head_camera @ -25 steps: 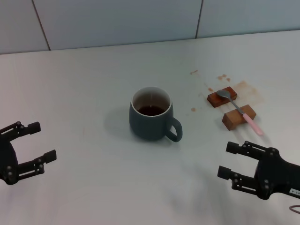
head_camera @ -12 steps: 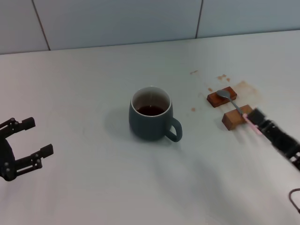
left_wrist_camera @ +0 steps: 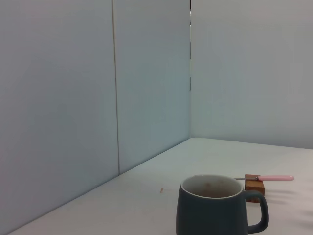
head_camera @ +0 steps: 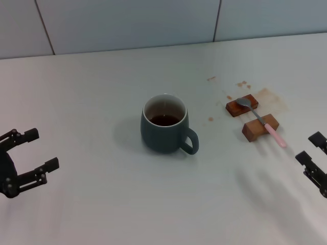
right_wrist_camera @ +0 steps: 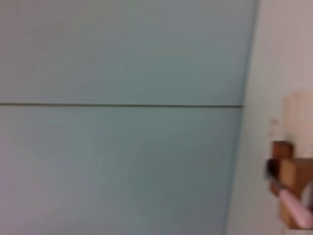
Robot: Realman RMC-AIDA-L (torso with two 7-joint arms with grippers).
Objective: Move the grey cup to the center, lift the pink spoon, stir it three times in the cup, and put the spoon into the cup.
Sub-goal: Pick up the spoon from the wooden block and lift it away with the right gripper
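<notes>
1. Step in hand, by judgement: the cup (head_camera: 164, 129) already sits about mid-table, so the 1st step looks done; the spoon (head_camera: 261, 121) pick-up is next and not yet made.
2. Right gripper (head_camera: 312, 154) is at the table's right edge, near the spoon's handle end but apart from it, fingers spread, holding nothing.
3. Left gripper (head_camera: 31, 151) is at the left edge, well apart from the cup, fingers spread, empty.
4. Spoon lies bridged across 2 wooden blocks (head_camera: 260, 127), metal bowl on the far block, pink handle overhanging the near one toward the right gripper.
5. Next move calls for closing on the slim raised handle without tipping the blocks.
6. Cup: dark blue-grey, rounded, upright, brown liquid inside, loop handle turned toward the spoon side.
</notes>
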